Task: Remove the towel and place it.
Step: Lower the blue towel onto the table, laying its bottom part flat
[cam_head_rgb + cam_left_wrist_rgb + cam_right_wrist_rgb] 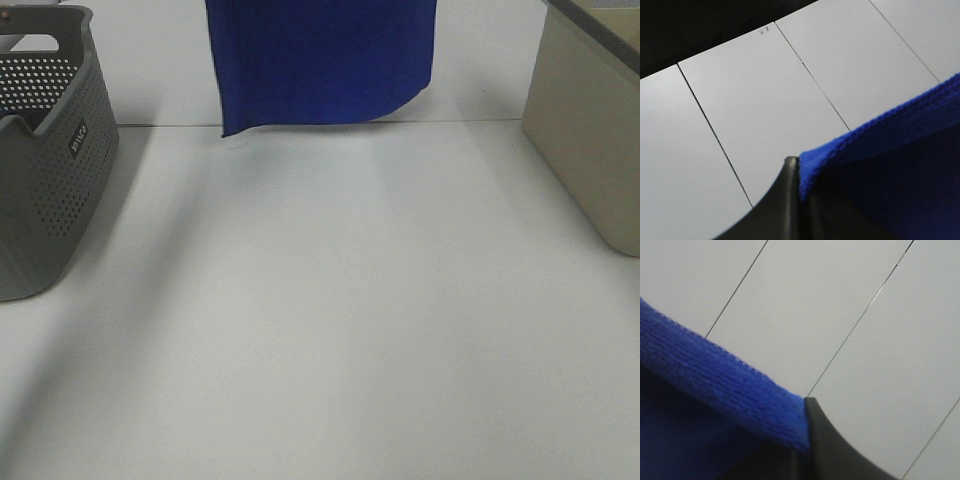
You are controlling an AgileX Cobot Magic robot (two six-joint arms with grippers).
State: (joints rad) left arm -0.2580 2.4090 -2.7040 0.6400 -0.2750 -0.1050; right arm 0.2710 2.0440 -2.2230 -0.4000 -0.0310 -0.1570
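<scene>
The royal-blue towel (320,60) hangs spread out above the far middle of the white table (320,320). Its lower edge is just above the surface and its top runs out of the exterior view. Neither gripper shows in that view. In the left wrist view my left gripper (800,200) is shut on one corner of the towel (890,165), with a dark finger (782,205) beside the hem. In the right wrist view my right gripper (802,452) is shut on another corner of the towel (700,390). Both wrist views show white panels behind the towel.
A grey perforated basket (50,170) stands at the left edge of the table. A beige bin (590,130) stands at the right edge. The table has a seam line running across under the towel's lower edge.
</scene>
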